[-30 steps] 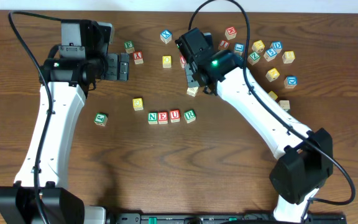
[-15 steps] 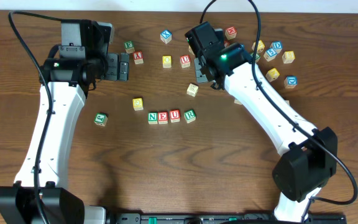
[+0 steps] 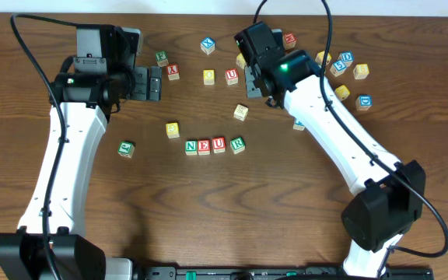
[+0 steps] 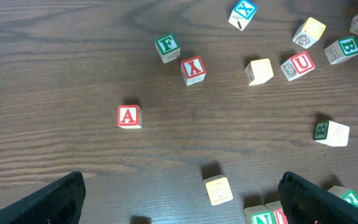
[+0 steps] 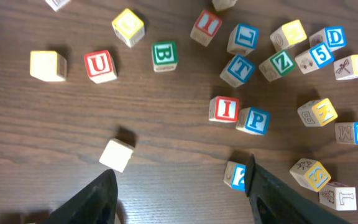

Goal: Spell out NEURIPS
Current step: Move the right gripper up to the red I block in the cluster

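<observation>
Already lined up N-E-U-R row (image 3: 215,145); held left gripper (image 4: 180,178) splayed wide and empty, right gripper (image 5: 179,167) parted, empty, near red I cube (image 5: 224,109) and blue P cube (image 5: 253,120).

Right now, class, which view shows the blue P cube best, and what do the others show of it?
The right wrist view: the P cube lies letter up, beside the red I cube. Overhead, it cannot be found; the right arm likely hides it. The left wrist view misses it.
</observation>
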